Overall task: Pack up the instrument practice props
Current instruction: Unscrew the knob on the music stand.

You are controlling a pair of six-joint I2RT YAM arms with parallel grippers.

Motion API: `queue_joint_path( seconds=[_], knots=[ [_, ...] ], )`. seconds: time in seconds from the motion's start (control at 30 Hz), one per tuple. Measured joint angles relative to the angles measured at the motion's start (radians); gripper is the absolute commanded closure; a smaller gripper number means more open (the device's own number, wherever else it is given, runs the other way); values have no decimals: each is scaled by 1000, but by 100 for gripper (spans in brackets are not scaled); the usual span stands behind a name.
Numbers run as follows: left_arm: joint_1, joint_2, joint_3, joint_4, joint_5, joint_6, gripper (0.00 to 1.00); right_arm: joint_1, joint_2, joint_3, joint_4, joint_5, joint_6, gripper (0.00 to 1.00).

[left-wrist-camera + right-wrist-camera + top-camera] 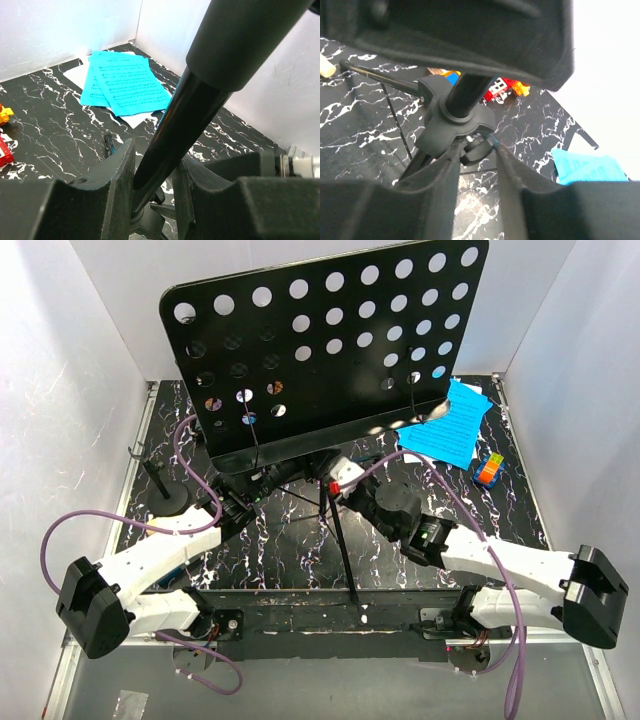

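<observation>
While the left claw (155, 192) clamps the upright stand (330, 340) by its pole (190, 110), the right claw (476, 150), narrowed, straddles the tripod hub (452, 125) below, grip unclear.

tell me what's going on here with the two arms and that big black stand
Both arms are on the black music stand, which stands upright mid-table. The left claw is closed on its pole. The right claw is opening around the knob on the tripod hub. The blue sheet-music pages lie at the far right and the small mic stand stands at the left, neither packed yet.
</observation>
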Motion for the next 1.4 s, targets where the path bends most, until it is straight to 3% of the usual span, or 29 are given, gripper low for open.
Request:
queue_joint_path(
  seconds=[0.07, 0.1, 0.3, 0.47, 0.73, 0.9, 0.97, 1.1, 1.27, 1.4],
  knots=[
    [0, 2, 0, 5, 3, -1, 100, 2, -13, 53, -113, 33, 35, 21],
    [0, 2, 0, 5, 7, -1, 100, -2, -27, 80, -169, 42, 61, 17],
    [-14, 2, 0, 3, 33, 0, 100, -38, -154, 192, -439, 1, 312, 14],
    [-17, 2, 2, -1, 30, -1, 100, -220, -183, 217, -579, -274, 607, 12],
    [-22, 3, 7, -18, 65, 0, 100, -541, -92, 126, -481, -814, 1106, 10],
    [-22, 3, 7, -17, 70, -7, 100, -586, -42, 102, -355, -983, 1289, 11],
    [-22, 3, 7, -17, 76, -8, 100, -594, -26, 81, -270, -1035, 1364, 14],
    [-22, 3, 7, -17, 86, -16, 100, -606, 40, 60, -106, -1124, 1511, 32],
    [-22, 4, 6, -12, 93, -30, 100, -609, 116, 55, 24, -1184, 1621, 65],
    [-22, 5, 6, -11, 102, -37, 100, -611, 109, 49, 14, -1194, 1592, 69]
  ],
)
